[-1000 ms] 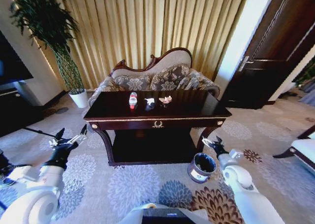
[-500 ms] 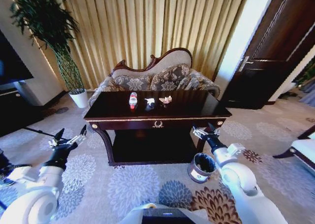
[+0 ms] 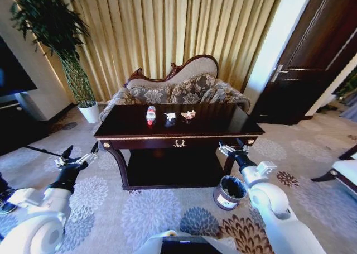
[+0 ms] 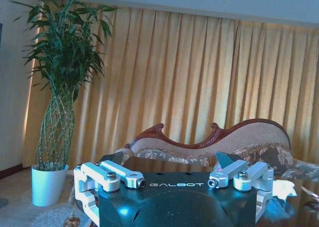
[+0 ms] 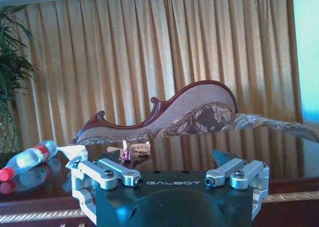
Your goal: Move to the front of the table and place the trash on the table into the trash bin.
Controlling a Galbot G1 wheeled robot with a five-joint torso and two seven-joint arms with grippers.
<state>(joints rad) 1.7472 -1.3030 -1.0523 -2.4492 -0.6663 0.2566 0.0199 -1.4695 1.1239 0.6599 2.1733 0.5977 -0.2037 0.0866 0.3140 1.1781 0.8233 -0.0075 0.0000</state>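
The dark glossy table (image 3: 223,119) stands ahead of me, its gold wreath emblem facing me. On its top lie the trash items: a clear bottle with a red label (image 3: 150,114) (image 5: 27,159), a white scrap (image 3: 169,118) (image 5: 72,151) and a pinkish scrap (image 3: 188,114) (image 5: 134,149). The round dark trash bin (image 3: 228,191) sits on the carpet by the table's right front leg. My right gripper (image 3: 233,149) (image 5: 172,181) is open, raised just above the bin and level with the table's front edge (image 5: 224,154). At the left, short of the table's left corner, my left gripper (image 3: 78,155) (image 4: 175,183) is held open above table height.
A carved-back floral sofa (image 3: 184,89) stands right behind the table, with gold curtains behind it. A tall plant in a white pot (image 3: 89,111) is at the back left, a dark door (image 3: 318,53) at the right. A chair edge (image 3: 340,170) shows at far right.
My right gripper has risen from beside the trash bin up to the table's front edge. The view has shifted slightly. The left arm has not moved.
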